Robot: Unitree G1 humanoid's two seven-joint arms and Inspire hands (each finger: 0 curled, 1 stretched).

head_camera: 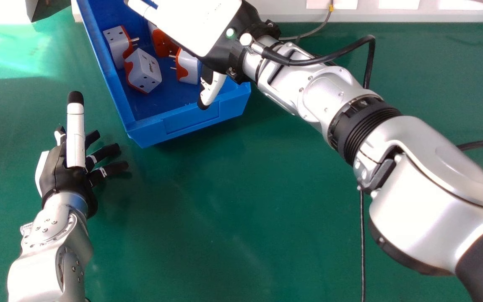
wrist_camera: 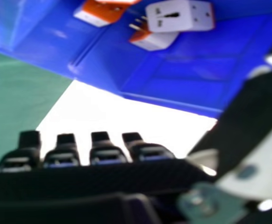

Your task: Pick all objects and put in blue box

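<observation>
Head view: blue box on green table, far part, left of centre, sitting at an angle, its near wall toward the robot. Four white-and-orange plug adapters visible inside: left adapter by the left wall, prongs pointing right; front adapter just beside it, tilted, socket face up; orange-faced adapter farther in, partly covered by the hand; right adapter with prongs pointing left, near the thumb. Right arm crosses from the right side; right hand is over the box, thumb sticking out toward the near wall. Right hand view: fingers extended and spread with gaps, thumb apart from them; adapters lie in the box beyond, one overlapping another in this view. Left hand is at the left side of the head view, near the box but apart from it, fingers fanned loosely, thumb straight out toward the far side. Black cable loops off the right wrist; second black cable runs down the table under the right arm. Grey cable at the far edge.
</observation>
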